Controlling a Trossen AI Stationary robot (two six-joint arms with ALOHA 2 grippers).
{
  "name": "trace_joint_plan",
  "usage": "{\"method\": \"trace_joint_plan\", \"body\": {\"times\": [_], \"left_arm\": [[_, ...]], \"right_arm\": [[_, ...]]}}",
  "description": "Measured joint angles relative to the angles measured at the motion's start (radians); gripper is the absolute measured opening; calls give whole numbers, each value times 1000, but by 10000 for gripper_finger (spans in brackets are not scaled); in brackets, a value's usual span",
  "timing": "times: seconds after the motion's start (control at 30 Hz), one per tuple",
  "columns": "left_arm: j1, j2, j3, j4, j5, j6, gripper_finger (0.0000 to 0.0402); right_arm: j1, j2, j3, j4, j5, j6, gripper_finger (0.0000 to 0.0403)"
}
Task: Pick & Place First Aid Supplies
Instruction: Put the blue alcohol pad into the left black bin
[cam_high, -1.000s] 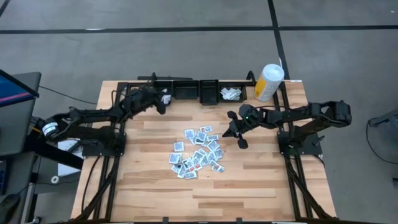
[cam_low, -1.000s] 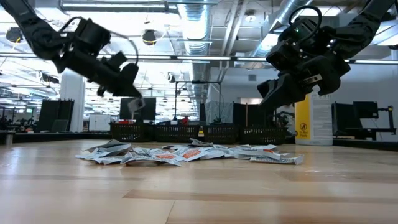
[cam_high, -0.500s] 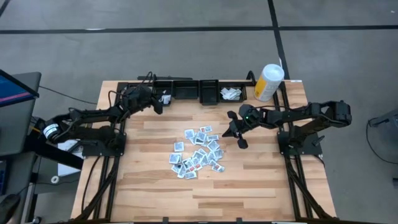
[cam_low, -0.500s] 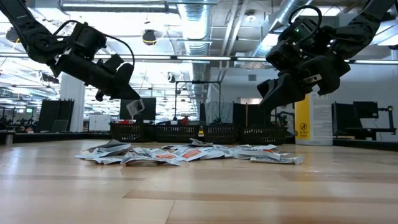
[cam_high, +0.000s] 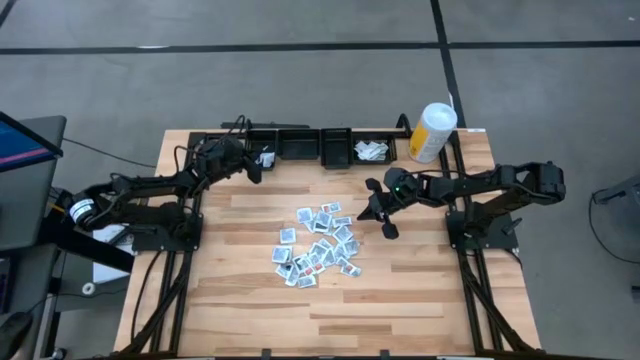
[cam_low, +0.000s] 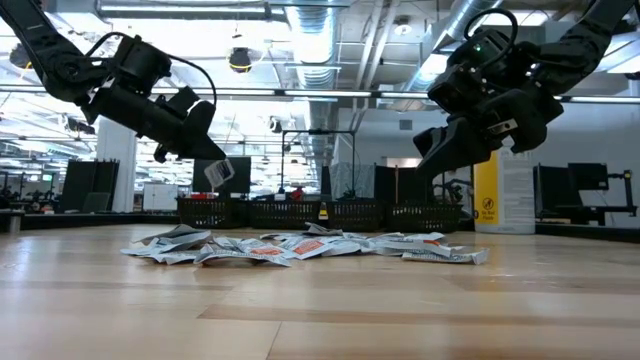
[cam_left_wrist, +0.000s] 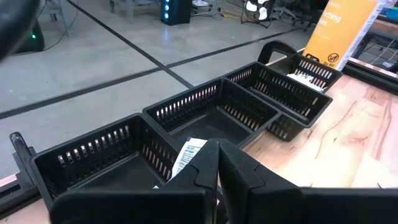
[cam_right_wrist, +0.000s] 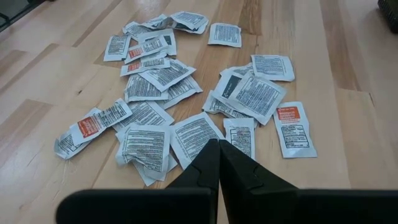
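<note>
On the light wooden plank tabletop (cam_high: 400, 290), a loose heap of small flat white packets with grey-blue print (cam_high: 318, 246), a few marked with orange-red, lies near the middle; in the right wrist view the same packets (cam_right_wrist: 186, 106) overlap one another. Along the far edge stands a row of black slotted plastic bins (cam_high: 300, 146), and the rightmost one holds a few more white packets (cam_high: 372, 151). A tall white-and-yellow canister (cam_high: 432, 131) stands just beside that end of the row. The left gripper (cam_high: 259, 160) hangs over the leftmost bin (cam_left_wrist: 93, 155), its fingers (cam_left_wrist: 211, 163) pressed together on a single white printed packet (cam_left_wrist: 188, 155), which the low view shows as a small square dangling at the fingertips (cam_low: 218, 171) above the tabletop. The right gripper (cam_high: 380, 213) hovers just beside the heap, on its canister side, raised off the wood; its fingers (cam_right_wrist: 217, 163) are fully closed against each other and hold nothing, pointing toward the packets below.
</note>
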Motion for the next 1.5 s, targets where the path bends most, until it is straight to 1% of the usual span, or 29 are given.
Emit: {"method": "trace_joint_plan", "body": {"times": [0.37, 0.47, 0.67, 0.77, 0.9, 1.07, 1.17, 1.33, 1.5], "left_arm": [[0, 0, 0, 0, -1, -6, 16], [0, 0, 0, 0, -1, -10, 34], [0, 0, 0, 0, -3, -11, 86], [0, 0, 0, -1, -4, -10, 102], [0, 0, 1, -8, -4, -10, 111], [-1, 0, 1, -8, -3, -10, 112], [-8, 0, 1, -10, 18, -11, 112], [-79, 0, 1, -10, 53, 8, 112], [-223, 24, 2, -8, 63, 81, 112]], "right_arm": [[0, 0, 0, 0, 0, 0, 0], [0, 0, 0, 0, 0, 0, 0], [0, 0, 0, 0, 0, 0, 0], [0, 0, 0, 0, 0, 0, 0], [0, 0, 0, 0, 0, 0, 0], [0, 0, 0, 0, 0, 0, 0], [0, 0, 0, 0, 0, 0, 0], [0, 0, 0, 2, 0, 0, 0], [0, 0, 0, 6, 0, 0, 0]]}}
